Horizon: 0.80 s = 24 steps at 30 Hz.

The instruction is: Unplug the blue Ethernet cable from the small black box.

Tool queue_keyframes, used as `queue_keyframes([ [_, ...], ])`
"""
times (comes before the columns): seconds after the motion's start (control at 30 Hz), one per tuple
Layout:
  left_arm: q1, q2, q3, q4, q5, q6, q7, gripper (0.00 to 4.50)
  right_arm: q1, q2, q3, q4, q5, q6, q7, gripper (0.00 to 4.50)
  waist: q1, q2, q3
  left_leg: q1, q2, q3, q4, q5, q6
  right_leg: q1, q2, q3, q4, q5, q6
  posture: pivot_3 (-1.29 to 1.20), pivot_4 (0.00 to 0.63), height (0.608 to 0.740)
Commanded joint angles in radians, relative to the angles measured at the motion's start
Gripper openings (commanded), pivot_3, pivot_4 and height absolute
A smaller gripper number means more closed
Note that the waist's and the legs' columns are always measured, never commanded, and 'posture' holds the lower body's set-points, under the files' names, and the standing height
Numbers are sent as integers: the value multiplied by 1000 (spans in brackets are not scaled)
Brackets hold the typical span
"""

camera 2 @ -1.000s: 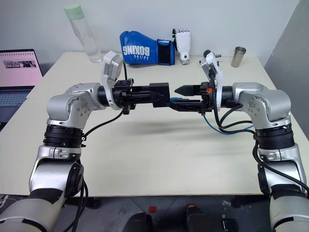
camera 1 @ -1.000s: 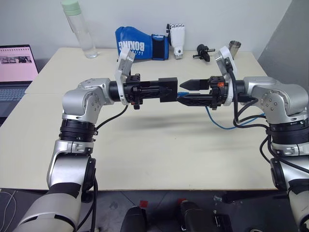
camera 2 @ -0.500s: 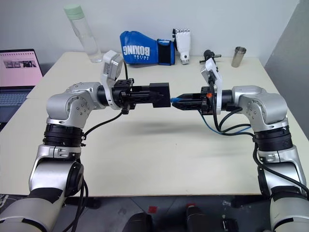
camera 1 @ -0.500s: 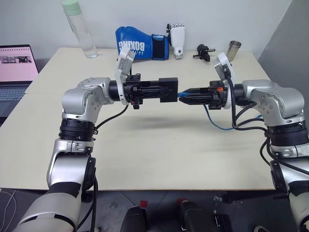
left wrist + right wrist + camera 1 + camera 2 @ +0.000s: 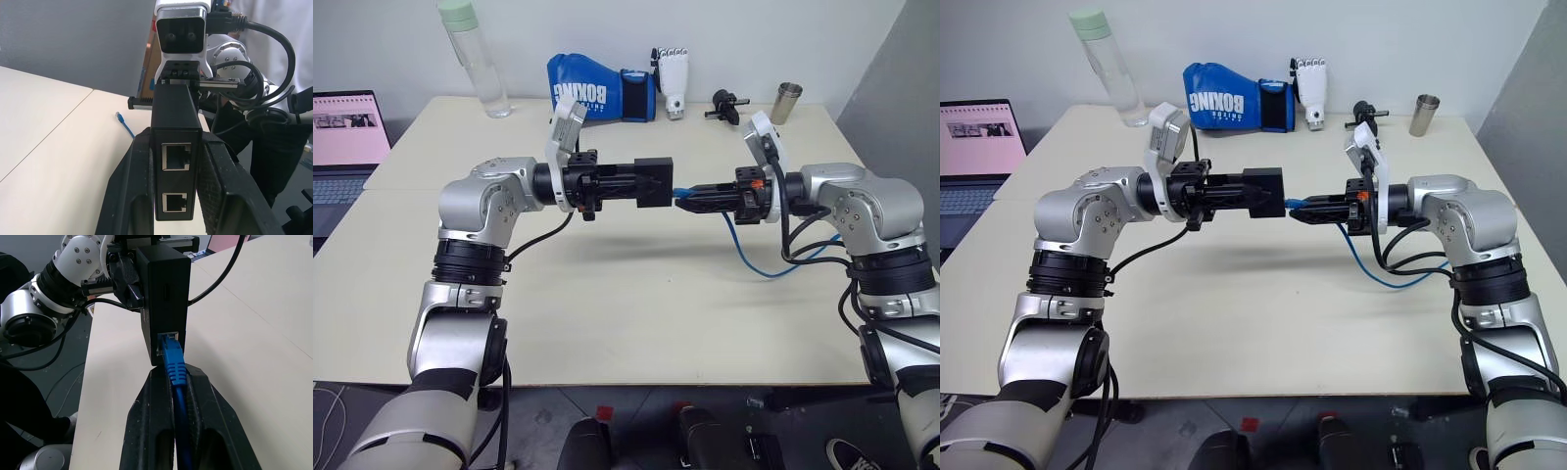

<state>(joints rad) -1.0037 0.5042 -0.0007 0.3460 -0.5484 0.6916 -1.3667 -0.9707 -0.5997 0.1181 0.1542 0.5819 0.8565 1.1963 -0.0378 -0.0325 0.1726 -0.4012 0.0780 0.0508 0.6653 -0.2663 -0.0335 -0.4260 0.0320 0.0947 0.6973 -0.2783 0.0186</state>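
Holding the one small black box [image 5: 654,181] above the table [image 5: 607,304], the left tool [image 5: 644,182] is clenched on it; the right tool [image 5: 683,202] grips one blue Ethernet cable [image 5: 174,366], plugged into the box. Farther back lies one blue glove [image 5: 597,98] reading "BOXING".

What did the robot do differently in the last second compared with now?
The right gripper closed its open fingers onto the blue Ethernet cable just behind its plug, which sits in the small black box. The left gripper kept holding the box, unmoved.
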Motion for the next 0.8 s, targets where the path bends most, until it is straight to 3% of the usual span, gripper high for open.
queue_keyframes([
  [0.03, -29, 9, 11, -34, -20, -2, -12, 793, -28, -19, -34, -23, 19, 24, 11, 852, 0, 0, 0, 0, 0, 0, 0, 0, 0, 0, 0, 0, 0, 0, 0, 0, 150, 740],
  [0.17, -29, 9, 9, -36, -20, -1, -12, 793, -32, -24, -35, -26, 21, 34, 17, 1631, 0, 0, 0, 0, 0, 0, 0, 0, 0, 0, 0, 0, 0, 0, 0, 0, 150, 740],
  [0.8, -31, 7, 7, -33, -15, -1, -21, 793, -57, 2, -49, 0, 35, 68, 3, 1631, 0, 0, 0, 0, 0, 0, 0, 0, 0, 0, 0, 0, 0, 0, 0, 0, 150, 740],
])
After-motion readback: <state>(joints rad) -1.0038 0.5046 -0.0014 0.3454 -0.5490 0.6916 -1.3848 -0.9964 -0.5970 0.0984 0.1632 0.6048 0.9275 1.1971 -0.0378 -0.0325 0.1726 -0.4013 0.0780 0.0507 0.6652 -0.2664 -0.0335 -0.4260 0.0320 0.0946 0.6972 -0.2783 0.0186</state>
